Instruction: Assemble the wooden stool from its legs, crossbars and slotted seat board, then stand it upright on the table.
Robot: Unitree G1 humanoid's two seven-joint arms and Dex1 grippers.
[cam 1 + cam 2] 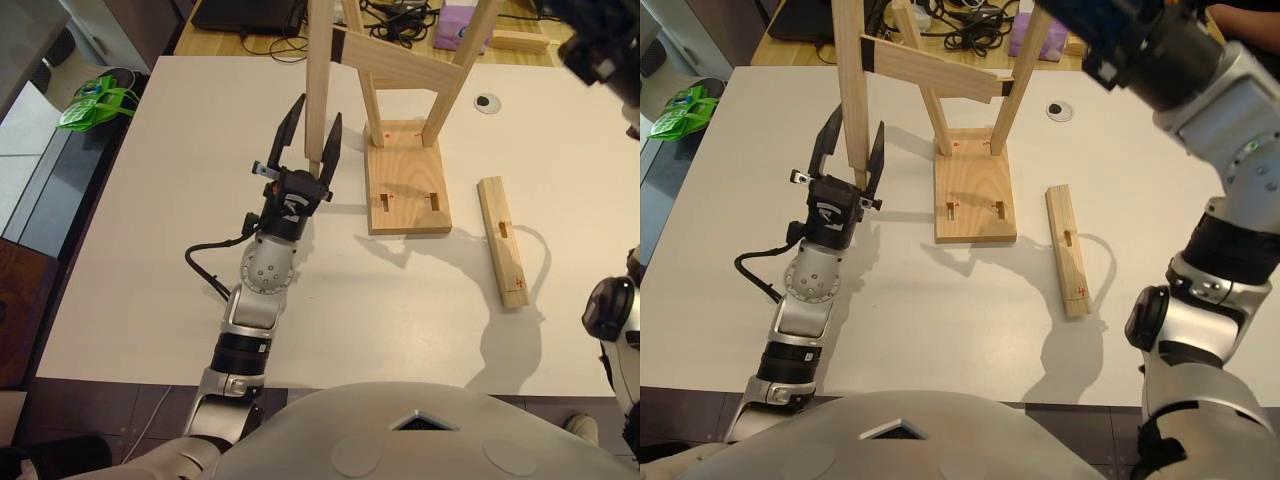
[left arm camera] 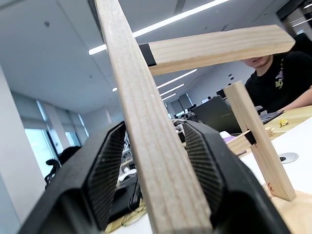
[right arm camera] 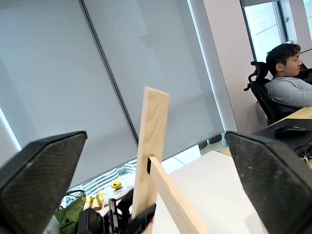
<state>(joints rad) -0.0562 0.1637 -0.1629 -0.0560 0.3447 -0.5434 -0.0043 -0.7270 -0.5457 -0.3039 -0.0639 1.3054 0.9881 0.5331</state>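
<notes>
The slotted seat board (image 1: 405, 215) lies flat on the white table. Two legs (image 1: 448, 90) rise from its far end, joined by a crossbar (image 1: 400, 60). A third leg (image 1: 318, 70) hangs from that crossbar off the board's left side, its lower end well above the table. My left gripper (image 1: 318, 110) is closed, pointing up, with that leg (image 2: 151, 146) between its pads (image 2: 109, 180). My right gripper (image 3: 156, 136) is open wide high above the frame, its fingers empty. A loose slotted crossbar (image 1: 502, 240) lies to the right of the board.
A round cable grommet (image 1: 487, 103) sits in the table at the far right. A green bag (image 1: 95, 100) lies off the table's left edge. Cables, a laptop and a purple item (image 1: 460, 25) lie on the desk behind. The near edge of the table is bare.
</notes>
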